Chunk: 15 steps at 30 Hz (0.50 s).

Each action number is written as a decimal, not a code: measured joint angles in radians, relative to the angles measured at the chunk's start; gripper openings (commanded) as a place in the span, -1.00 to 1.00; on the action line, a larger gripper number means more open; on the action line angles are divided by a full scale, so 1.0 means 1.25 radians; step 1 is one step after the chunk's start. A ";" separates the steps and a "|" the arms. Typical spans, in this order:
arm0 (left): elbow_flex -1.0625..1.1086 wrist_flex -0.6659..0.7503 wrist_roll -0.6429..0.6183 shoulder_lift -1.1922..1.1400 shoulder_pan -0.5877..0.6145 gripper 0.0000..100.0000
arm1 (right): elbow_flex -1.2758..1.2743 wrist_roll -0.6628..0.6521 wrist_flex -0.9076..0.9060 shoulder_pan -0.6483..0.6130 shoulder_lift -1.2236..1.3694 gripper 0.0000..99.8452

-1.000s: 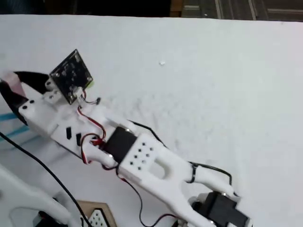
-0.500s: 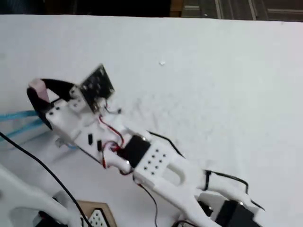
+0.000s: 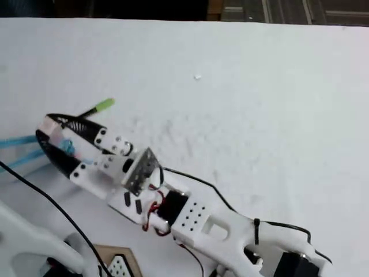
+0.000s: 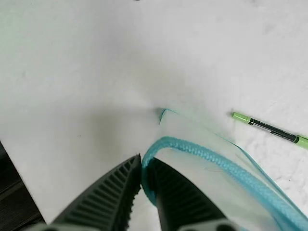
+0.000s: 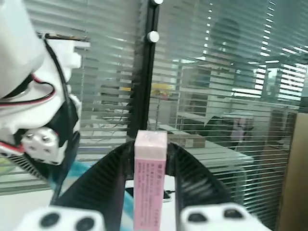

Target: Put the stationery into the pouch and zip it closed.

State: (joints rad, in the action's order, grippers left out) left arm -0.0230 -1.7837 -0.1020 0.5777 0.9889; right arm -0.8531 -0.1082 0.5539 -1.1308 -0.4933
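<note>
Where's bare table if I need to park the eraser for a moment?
The table is bare from the green pen across to the far and right edges. Crowded at the left: right gripper with the eraser, left gripper on the pouch.

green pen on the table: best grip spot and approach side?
Probably the dark mid-barrel of the green pen: come straight down from above and close across its long axis. It lies flat on the table, slim and straight, apart from the pouch, so both long sides look free.
</note>
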 measured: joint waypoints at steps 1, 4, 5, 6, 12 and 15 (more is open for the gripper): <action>0.000 0.000 0.000 0.000 0.000 -0.96 | 0.000 0.000 0.000 -0.007 0.000 -0.97; 0.000 0.000 0.000 0.000 0.000 -0.96 | 0.028 0.000 0.000 -0.028 0.018 -0.97; 0.000 0.000 0.000 0.000 0.000 -0.96 | 0.038 0.000 0.000 -0.029 0.028 -0.97; 0.000 0.000 0.000 0.000 0.000 -0.96 | 0.049 0.000 0.000 -0.032 0.041 -0.97; 0.000 0.000 0.000 0.000 0.000 -0.96 | 0.098 0.034 0.000 -0.041 0.120 -0.97; 0.000 0.000 0.000 0.000 0.000 -0.96 | 0.118 0.044 0.004 -0.038 0.178 -0.97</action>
State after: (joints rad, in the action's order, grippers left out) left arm -0.0230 -1.7837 -0.1020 0.5777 0.9889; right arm -0.7058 -0.0529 0.5585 -1.1784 -0.2708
